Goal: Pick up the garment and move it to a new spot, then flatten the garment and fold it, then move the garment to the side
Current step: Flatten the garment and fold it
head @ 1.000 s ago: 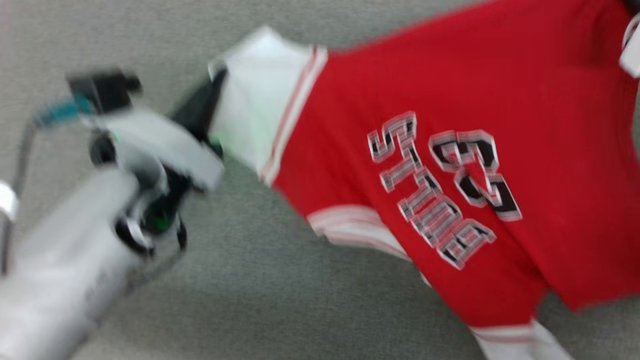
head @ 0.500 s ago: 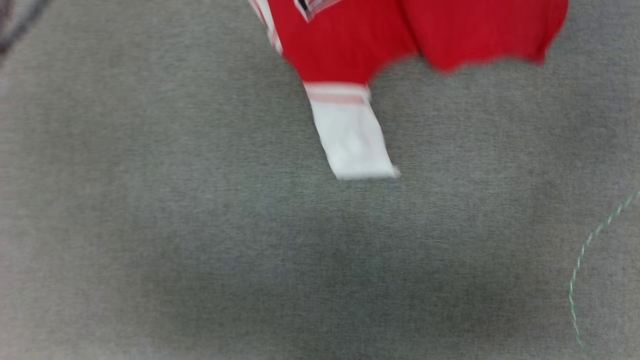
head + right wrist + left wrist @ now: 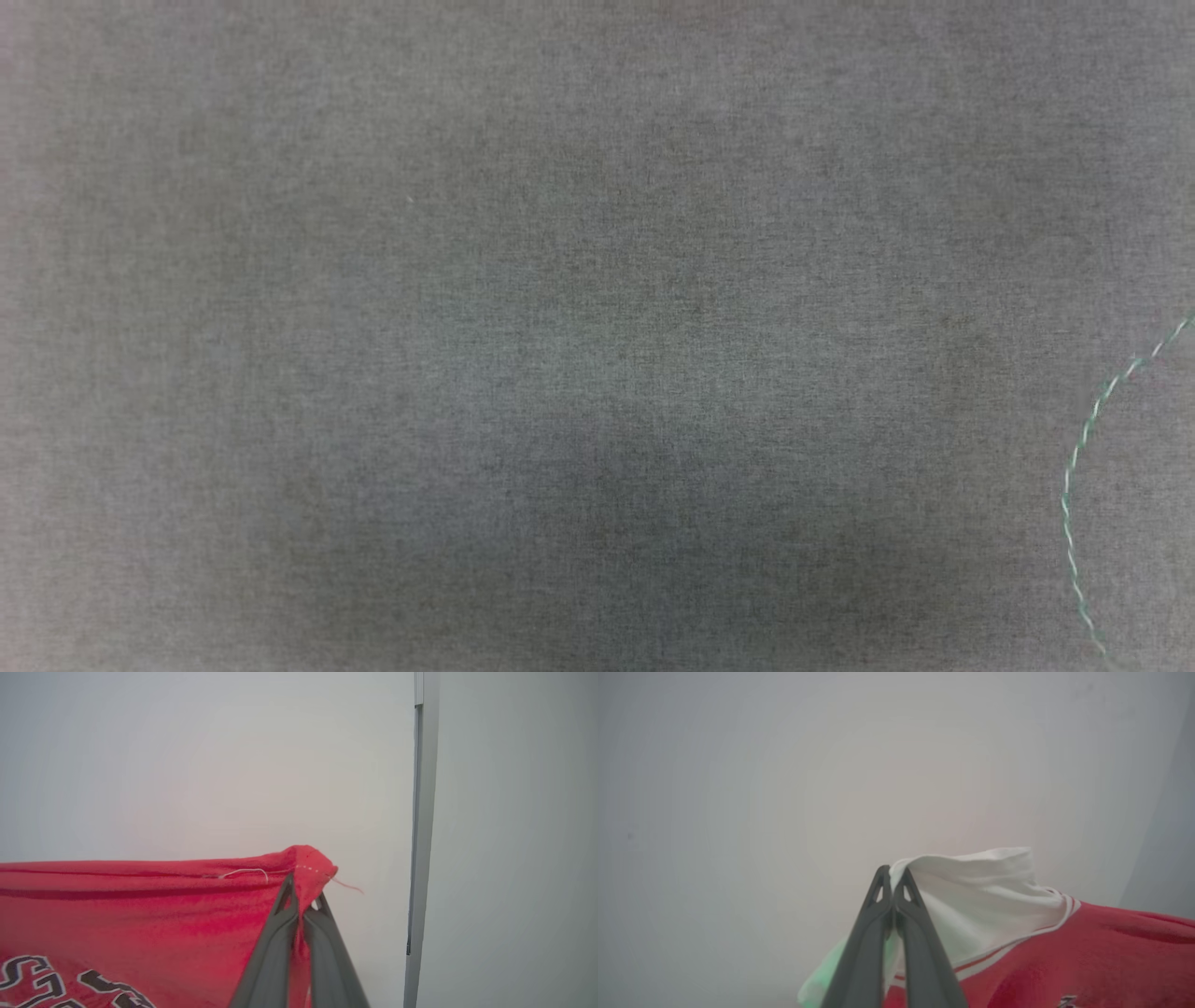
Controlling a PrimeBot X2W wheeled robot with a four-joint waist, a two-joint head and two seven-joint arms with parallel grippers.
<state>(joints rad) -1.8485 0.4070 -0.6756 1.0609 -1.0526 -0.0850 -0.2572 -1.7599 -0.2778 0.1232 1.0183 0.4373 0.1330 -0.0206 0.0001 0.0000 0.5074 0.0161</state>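
Observation:
The garment (image 3: 1064,956) is a red jersey T-shirt with white sleeves, held up in the air between my two arms. In the left wrist view my left gripper (image 3: 893,877) is shut on the edge of a white sleeve (image 3: 980,891), beside its red-and-white striped trim. In the right wrist view my right gripper (image 3: 302,886) is shut on a red corner of the garment (image 3: 140,914), and black white-outlined lettering (image 3: 37,975) shows at the lower left. The cloth stretches away from each gripper toward the other.
The head view looks straight down on grey carpet (image 3: 560,327) with a thin green-and-white thread (image 3: 1083,485) curving at the right edge. Behind the raised garment stands a pale wall (image 3: 187,765) with a vertical white trim strip (image 3: 420,812).
My arms have lifted the garment, so it and my left arm slid up and out of the head camera's picture, leaving carpet and the thread.

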